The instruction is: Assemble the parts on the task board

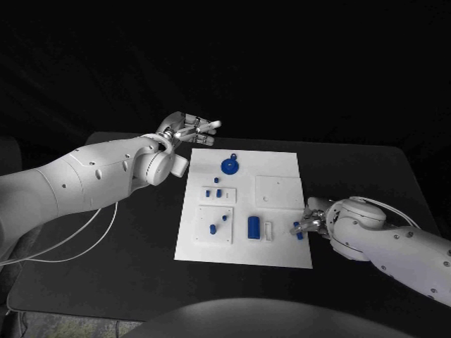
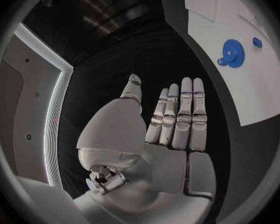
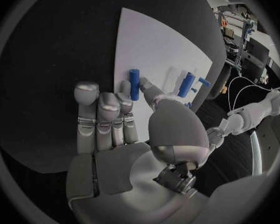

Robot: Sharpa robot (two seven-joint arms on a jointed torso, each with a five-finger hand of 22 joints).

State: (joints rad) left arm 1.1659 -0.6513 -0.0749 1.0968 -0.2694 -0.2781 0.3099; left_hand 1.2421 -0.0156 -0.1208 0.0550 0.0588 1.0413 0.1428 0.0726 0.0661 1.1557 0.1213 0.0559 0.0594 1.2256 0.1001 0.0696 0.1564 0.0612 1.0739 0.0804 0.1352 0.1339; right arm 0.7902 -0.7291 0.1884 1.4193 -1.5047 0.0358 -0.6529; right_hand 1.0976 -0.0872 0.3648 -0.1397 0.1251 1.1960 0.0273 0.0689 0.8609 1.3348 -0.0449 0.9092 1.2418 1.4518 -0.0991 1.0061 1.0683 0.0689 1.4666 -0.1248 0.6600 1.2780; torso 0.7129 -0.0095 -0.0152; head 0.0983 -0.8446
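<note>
- The right hand (image 1: 315,222) pinches a small blue peg (image 3: 134,84) between thumb and fingertips at the task board's (image 1: 282,211) right edge.
- The left hand (image 2: 171,129) is empty, fingers straight and together, held off the board's far left corner.
- Judged from the layout, assembly is at an early stage: the blue gear (image 1: 230,165), the cylinder (image 1: 253,226) and several small pieces (image 1: 213,227) lie loose on the white plate.
</note>
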